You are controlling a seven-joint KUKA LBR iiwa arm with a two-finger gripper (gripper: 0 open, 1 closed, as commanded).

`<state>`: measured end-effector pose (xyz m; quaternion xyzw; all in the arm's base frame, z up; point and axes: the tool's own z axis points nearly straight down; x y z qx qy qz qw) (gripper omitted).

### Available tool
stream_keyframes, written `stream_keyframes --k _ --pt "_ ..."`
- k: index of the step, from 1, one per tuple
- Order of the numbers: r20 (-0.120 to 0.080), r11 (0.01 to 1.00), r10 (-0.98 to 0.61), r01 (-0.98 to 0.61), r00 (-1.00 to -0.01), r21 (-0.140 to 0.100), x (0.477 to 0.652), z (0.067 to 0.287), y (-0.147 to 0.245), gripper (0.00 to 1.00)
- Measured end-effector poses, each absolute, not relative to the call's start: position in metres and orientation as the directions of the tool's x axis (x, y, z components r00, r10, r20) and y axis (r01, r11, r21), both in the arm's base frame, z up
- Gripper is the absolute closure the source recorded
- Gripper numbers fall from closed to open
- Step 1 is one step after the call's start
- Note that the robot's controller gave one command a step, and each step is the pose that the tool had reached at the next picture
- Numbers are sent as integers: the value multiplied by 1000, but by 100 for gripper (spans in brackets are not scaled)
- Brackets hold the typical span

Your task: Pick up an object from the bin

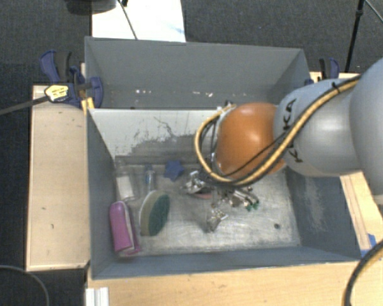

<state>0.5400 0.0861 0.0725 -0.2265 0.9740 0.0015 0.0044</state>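
Observation:
My gripper [216,217] hangs low over the middle of the bin floor, its metal tip close to the bare floor. An oval pad with a dark green face and pale rim [154,213] lies to its left, apart from it. A small blue piece [173,169] sits near the back, up and left of the gripper. Nothing shows held in the gripper.
A pink-purple cylinder [121,227] lies along the left wall near the front corner. A clear tube [148,178] and a small pale piece [124,186] rest behind it. The arm's orange cover hides part of the back edge of the floor.

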Motion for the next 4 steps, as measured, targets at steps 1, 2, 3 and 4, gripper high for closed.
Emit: stream_keyframes --k 1,2,3,4 --pt "1 954 -301 -301 -954 3 582 102 135 0" --pt "-8 728 -685 -686 -728 1 569 101 207 0" --pt "-10 601 -799 -799 -601 -16 565 94 220 0" --pt "26 164 -986 -986 -164 -8 549 72 238 0"
